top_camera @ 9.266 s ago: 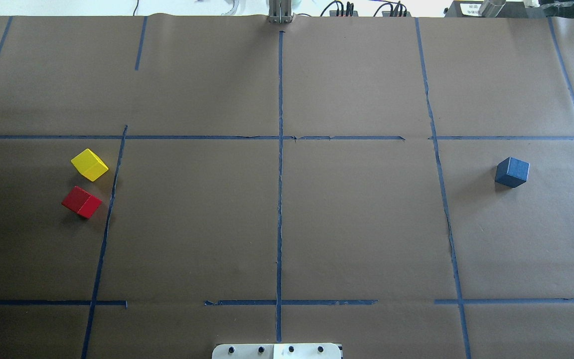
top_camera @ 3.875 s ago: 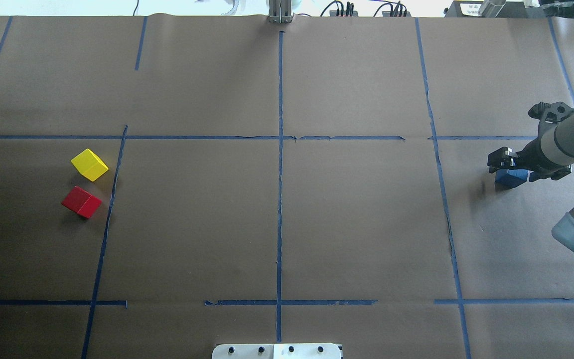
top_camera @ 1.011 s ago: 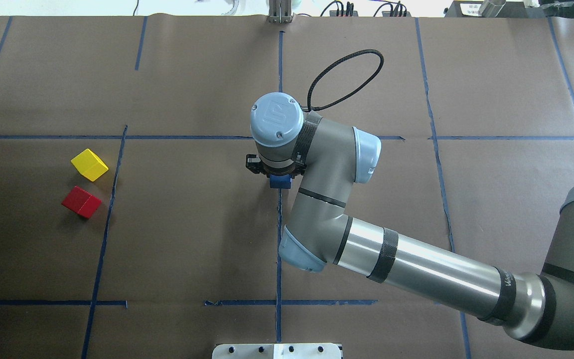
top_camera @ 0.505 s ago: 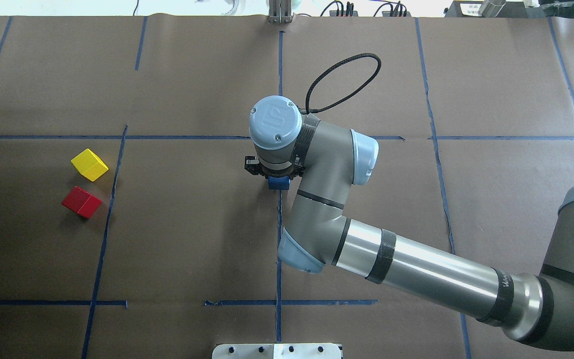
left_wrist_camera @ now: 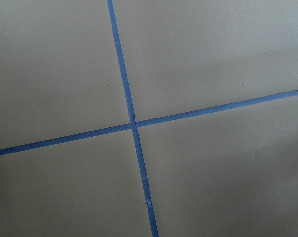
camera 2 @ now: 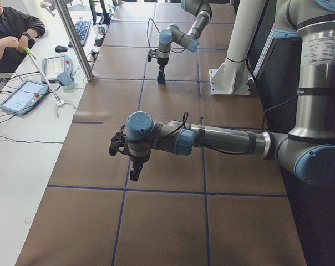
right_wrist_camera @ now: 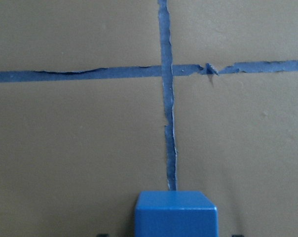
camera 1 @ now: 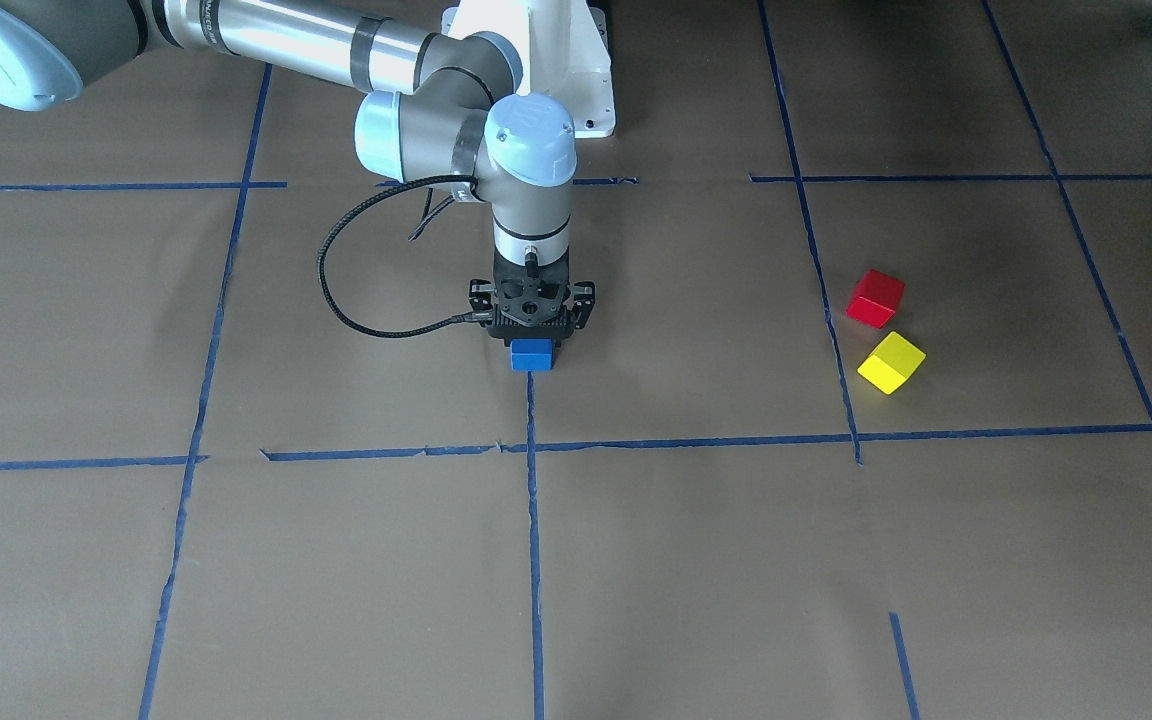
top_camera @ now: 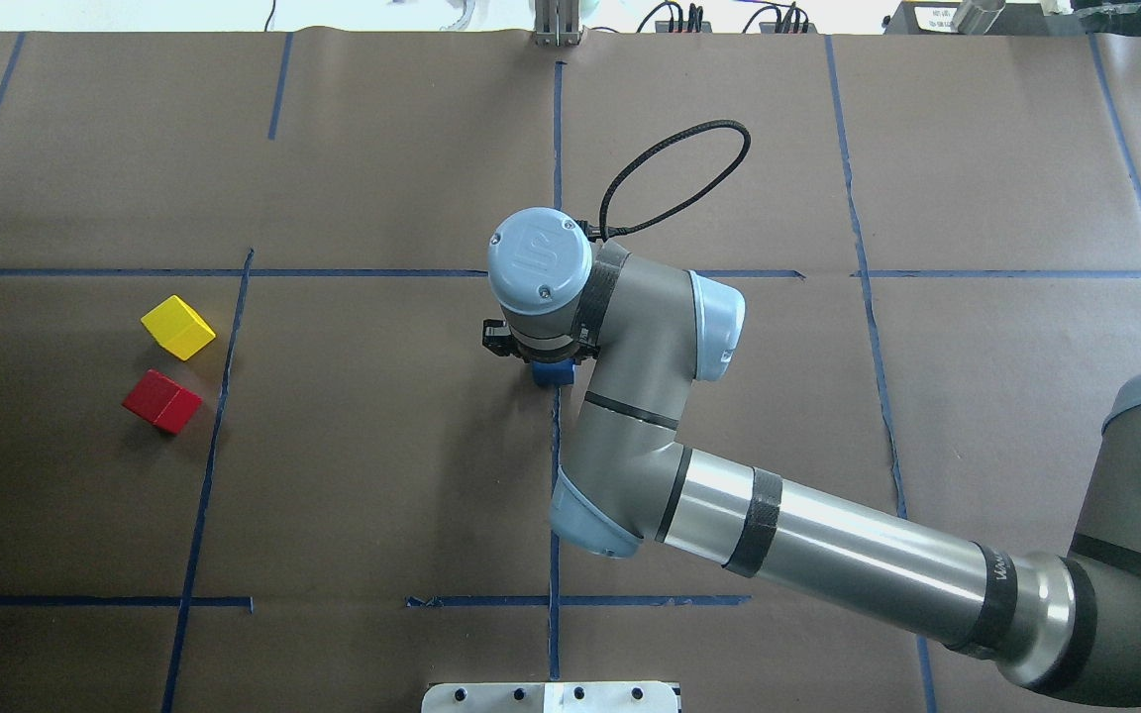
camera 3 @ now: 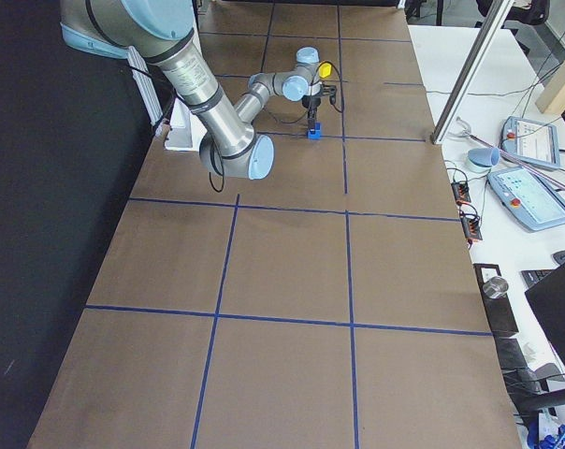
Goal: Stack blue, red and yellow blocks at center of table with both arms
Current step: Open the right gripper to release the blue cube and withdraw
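Letting go of the blue block (camera 1: 531,355), the right pincer (camera 1: 531,322) points straight down at the middle of the surface (camera 1: 696,560), on a blue tape line (camera 1: 533,540). The block sits square to the lines. Its top is hidden by the pincer. The red block (camera 1: 875,298) and yellow block (camera 1: 891,362) lie turned, far off. The left pincer (camera 2: 133,173) holds nothing, but shows only from the side, so whether it is open or closed cannot be told.

My worktop (top_camera: 372,475): brown paper, blue tape (top_camera: 557,178) grid. White bench (camera 2: 23,166) alongside, tablets (camera 2: 24,95), keyboard (camera 2: 79,32).
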Robot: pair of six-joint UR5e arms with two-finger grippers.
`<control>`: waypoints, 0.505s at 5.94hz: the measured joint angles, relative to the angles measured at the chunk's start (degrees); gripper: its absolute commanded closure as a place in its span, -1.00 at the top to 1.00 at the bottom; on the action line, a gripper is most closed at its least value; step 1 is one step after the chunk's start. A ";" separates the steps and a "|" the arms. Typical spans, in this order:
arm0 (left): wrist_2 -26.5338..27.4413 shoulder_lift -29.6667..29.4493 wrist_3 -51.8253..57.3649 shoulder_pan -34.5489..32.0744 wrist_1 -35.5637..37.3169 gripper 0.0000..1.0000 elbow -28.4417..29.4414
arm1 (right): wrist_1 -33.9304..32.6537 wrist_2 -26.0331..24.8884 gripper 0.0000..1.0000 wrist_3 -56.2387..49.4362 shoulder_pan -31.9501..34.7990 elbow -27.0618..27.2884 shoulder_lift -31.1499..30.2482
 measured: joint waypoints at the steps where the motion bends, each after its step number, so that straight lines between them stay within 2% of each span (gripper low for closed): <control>1: 0.00 -0.02 0.06 0.00 -0.03 1.00 -0.01 | -0.32 0.62 1.00 -0.25 0.93 1.32 0.00; 3: -0.04 0.14 0.05 1.26 -3.14 1.00 0.00 | -3.26 7.09 1.00 -4.80 7.42 4.36 -0.53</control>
